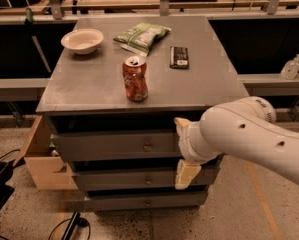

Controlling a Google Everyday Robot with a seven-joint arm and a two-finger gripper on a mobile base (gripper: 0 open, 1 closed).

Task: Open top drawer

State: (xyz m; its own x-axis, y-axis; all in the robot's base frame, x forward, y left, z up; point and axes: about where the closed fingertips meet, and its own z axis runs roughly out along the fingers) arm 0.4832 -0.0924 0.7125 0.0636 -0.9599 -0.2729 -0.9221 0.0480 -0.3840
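Note:
The top drawer [109,146] is a wide grey front just under the cabinet top, with a small round metal knob [147,146] at its centre; it looks shut. My gripper [183,149] is at the drawer's right end, a little right of the knob. It is open and empty. One cream finger [181,124] is up by the drawer's top edge. The other finger [186,174] is down over the middle drawer front [134,179]. My white arm comes in from the right and hides the drawer's right end.
On the cabinet top [94,91] stand a red soda can [135,78], a white bowl [82,40], a green chip bag [140,35] and a dark snack bar [179,56]. A bottom drawer [139,201] lies below. A cardboard box [41,159] sits on the floor left.

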